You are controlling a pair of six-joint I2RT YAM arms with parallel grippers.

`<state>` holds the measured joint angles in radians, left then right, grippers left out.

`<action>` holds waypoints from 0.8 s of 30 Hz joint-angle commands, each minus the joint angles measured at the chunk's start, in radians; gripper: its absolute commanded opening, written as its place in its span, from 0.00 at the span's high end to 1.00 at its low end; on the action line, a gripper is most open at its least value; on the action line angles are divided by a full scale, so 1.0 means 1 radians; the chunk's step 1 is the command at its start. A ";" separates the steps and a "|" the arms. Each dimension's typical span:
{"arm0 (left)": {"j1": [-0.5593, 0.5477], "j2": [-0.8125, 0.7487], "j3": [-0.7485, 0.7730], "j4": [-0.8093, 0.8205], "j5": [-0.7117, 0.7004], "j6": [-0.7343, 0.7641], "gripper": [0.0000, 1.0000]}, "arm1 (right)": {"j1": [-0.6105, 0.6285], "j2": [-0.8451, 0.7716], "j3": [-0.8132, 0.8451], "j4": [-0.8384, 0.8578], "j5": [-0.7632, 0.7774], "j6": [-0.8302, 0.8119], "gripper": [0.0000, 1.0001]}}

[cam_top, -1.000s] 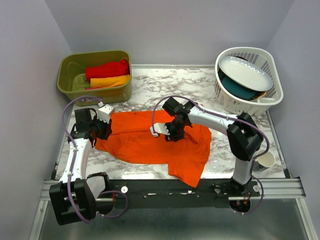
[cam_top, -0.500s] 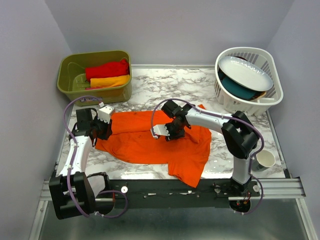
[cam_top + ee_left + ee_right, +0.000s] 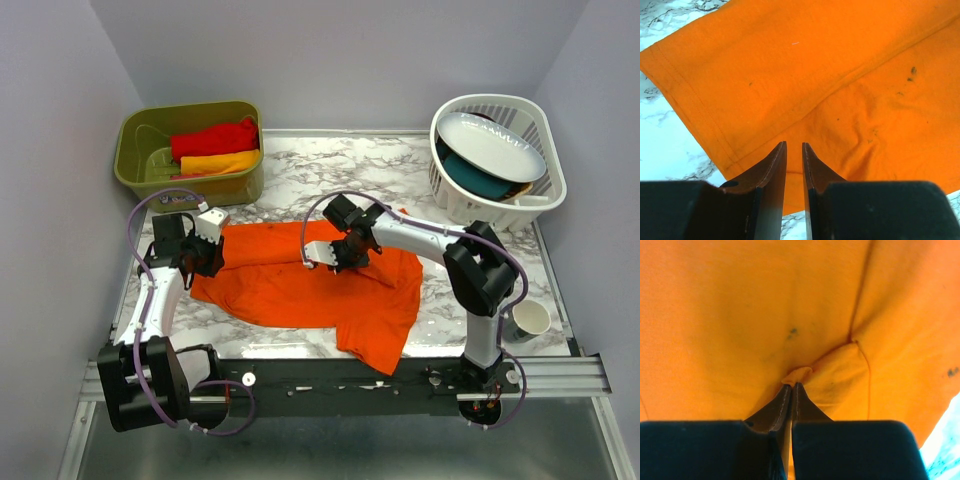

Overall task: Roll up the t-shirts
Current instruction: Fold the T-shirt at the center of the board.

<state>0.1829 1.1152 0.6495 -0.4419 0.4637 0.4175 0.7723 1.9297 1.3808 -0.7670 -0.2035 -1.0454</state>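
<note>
A bright orange t-shirt lies spread flat on the marble table. My left gripper hovers at the shirt's left edge. In the left wrist view its jaws stand a narrow gap apart over the hem of the orange cloth, with nothing between them. My right gripper is at the shirt's middle. In the right wrist view it is shut on a small pinched fold of the orange cloth. A red t-shirt and a yellow-orange one lie in the green bin.
The olive green bin stands at the back left. A white basket at the back right holds a white plate and a teal item. A white cup stands at the front right edge.
My right gripper has shifted slightly toward the back of the table, and has just shut on the cloth. My left gripper has barely moved.
</note>
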 commanded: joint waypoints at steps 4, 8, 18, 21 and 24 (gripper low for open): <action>0.000 0.011 0.024 0.035 0.007 -0.016 0.71 | -0.076 -0.020 0.119 -0.175 -0.175 0.149 0.90; 0.000 0.006 0.022 0.031 0.004 -0.016 0.70 | -0.107 0.018 0.161 -0.235 -0.261 0.199 0.90; 0.000 0.011 0.022 0.017 -0.008 -0.003 0.70 | -0.105 0.049 0.164 -0.255 -0.356 0.232 0.89; 0.000 0.020 0.025 0.017 -0.010 -0.003 0.70 | -0.094 0.063 0.169 -0.253 -0.364 0.243 0.86; 0.000 0.028 0.041 0.002 -0.011 0.001 0.70 | -0.088 0.068 0.187 -0.265 -0.335 0.248 0.62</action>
<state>0.1829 1.1271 0.6498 -0.4278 0.4637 0.4107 0.6655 1.9743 1.5272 -0.9909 -0.5137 -0.8158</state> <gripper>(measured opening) 0.297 0.313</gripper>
